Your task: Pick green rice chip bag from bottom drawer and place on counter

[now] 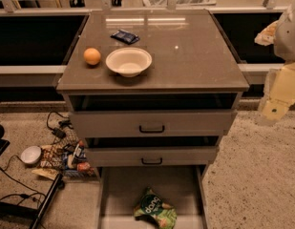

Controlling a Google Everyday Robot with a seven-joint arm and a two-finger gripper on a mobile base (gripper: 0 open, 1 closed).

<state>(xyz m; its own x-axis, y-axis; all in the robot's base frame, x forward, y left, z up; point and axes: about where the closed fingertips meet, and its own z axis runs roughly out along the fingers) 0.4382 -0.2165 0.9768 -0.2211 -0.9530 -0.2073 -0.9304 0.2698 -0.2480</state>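
The green rice chip bag (154,210) lies crumpled on the floor of the open bottom drawer (119,190), near its front middle. The counter (185,56) is the glossy grey-brown top of the cabinet. My gripper (276,104) hangs at the right edge of the view, beside the cabinet's right side and higher than the counter, far from the bag. Nothing shows in it.
On the counter stand a white bowl (129,61), an orange (92,56) to its left and a small dark blue packet (124,36) behind. Two upper drawers with black handles (152,129) are partly open. Cables, a small bowl (30,154) and clutter lie on the floor at left.
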